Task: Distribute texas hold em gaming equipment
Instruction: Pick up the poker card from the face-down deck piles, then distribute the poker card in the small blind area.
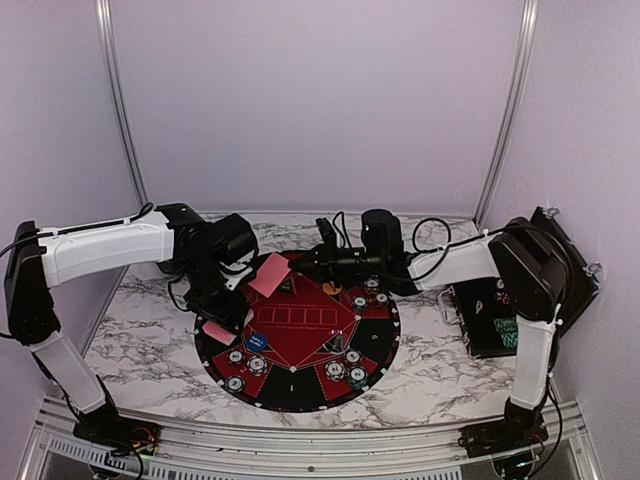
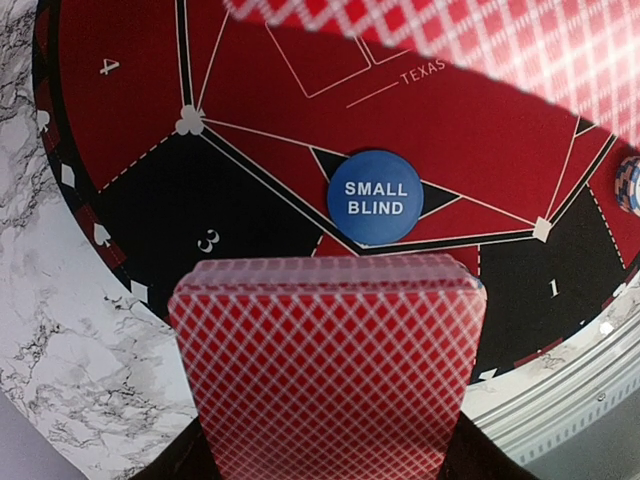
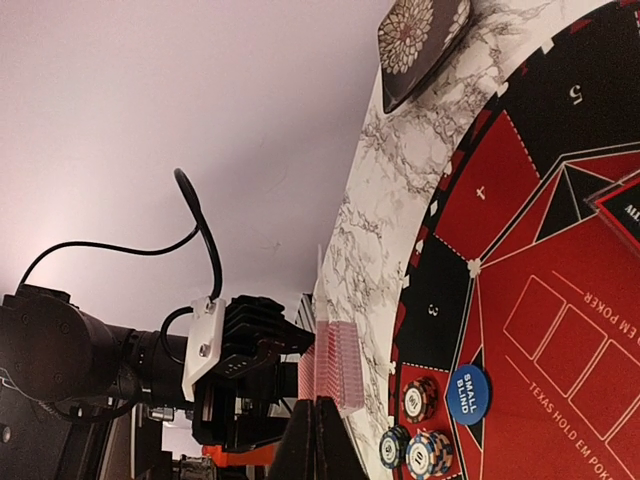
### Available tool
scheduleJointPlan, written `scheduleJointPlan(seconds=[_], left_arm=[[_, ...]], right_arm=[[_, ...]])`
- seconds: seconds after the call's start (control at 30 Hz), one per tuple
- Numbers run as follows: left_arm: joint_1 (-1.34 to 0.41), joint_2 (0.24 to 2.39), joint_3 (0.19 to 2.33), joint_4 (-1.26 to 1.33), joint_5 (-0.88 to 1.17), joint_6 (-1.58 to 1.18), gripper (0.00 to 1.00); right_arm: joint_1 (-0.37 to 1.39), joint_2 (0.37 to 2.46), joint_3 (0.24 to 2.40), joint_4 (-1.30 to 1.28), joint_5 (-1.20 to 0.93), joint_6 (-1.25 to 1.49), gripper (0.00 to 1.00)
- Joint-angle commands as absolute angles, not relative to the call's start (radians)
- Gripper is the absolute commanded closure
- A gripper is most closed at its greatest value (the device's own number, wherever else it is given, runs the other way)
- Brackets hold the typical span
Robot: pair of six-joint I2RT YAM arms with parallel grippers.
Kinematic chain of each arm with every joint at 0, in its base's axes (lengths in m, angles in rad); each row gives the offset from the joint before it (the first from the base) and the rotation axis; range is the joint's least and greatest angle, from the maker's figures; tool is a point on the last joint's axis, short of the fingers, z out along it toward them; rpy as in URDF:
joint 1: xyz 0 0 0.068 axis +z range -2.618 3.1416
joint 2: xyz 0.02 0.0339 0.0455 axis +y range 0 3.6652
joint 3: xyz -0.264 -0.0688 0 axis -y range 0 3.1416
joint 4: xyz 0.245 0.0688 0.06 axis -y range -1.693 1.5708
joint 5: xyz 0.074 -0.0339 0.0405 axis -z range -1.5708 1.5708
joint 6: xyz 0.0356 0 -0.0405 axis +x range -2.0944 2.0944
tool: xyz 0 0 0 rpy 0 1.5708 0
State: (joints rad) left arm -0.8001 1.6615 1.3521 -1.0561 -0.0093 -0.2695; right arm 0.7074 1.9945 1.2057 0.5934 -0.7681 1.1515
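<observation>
The left pincer (image 2: 330, 445) grips a deck of red-backed playing cards (image 2: 330, 360) over the round black-and-red mat (image 2: 230, 200); the right pincer (image 3: 317, 420) is closed on one single red-backed card (image 1: 268, 275).

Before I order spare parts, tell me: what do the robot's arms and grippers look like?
The left arm and right arm have white shells on the long links and black joints. Black cables loop over both wrists. The left gripper is black with a white bracket and finned block; the right gripper is black.
</observation>
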Motion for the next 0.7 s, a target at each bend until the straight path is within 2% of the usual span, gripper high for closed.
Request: scheduleJointPlan(seconds=[0.0, 0.37, 0.67], left_arm=[[-0.792, 1.614, 1.342, -1.051, -0.018, -0.276, 0.47], [-0.787, 1.587, 1.338, -1.051, -0.008, -0.301, 0.47], [-0.787, 1.570, 1.338, -1.059, -0.008, -0.318, 0.47]], right_arm=[[0.690, 1.963, 1.198, 0.592, -0.745, 1.129, 1.00], [0.686, 2.037, 1.247, 0.523, -0.710, 1.074, 1.00], [0.757, 2.187, 1.394, 0.472, -0.703, 1.044, 1.00]])
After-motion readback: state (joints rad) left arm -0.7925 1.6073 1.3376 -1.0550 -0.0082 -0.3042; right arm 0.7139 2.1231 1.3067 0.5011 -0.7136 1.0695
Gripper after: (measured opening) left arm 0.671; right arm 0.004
